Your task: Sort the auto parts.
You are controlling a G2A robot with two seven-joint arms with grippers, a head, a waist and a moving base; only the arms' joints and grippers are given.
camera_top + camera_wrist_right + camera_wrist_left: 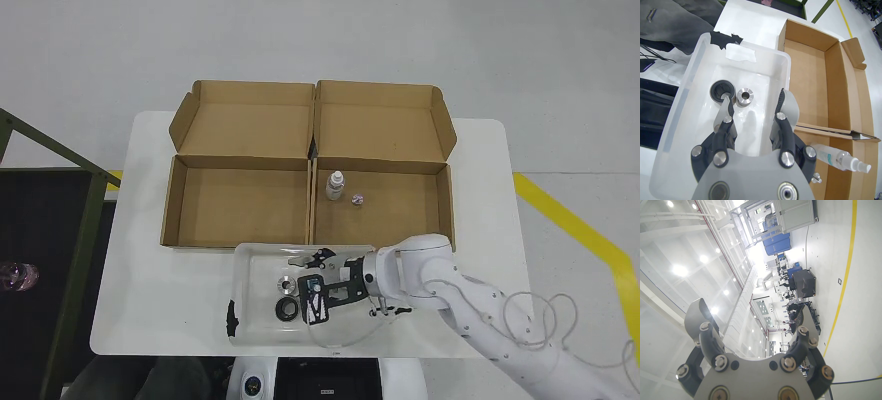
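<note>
Black ring (pixel 722 92) and silver bushing (pixel 745 97) stand side by side, almost touching, on the floor of the clear bin (pixel 677 106). From above, the ring (pixel 286 309) is nearer the robot and the bushing (pixel 288 282) is farther in.

Right gripper (pixel 755 103) is over the bin, jaws apart, nothing between them. One fingertip (pixel 728 108) overlaps the ring's edge in the wrist view; contact can't be told. From above, the gripper (pixel 320 290) covers the bin's middle.

Torn black tape (pixel 725 40) sits on the bin's rim.

Beyond the bin on the white table (pixel 150 300) are the left box (pixel 240 205) and the right box (pixel 400 210), both with lids open. The right box holds a spray bottle (pixel 834 156), standing upright, and a small metal piece (pixel 815 179), partly hidden behind the gripper.

Left gripper (pixel 752 309) points up into the hall, jaws apart and holding nothing.
</note>
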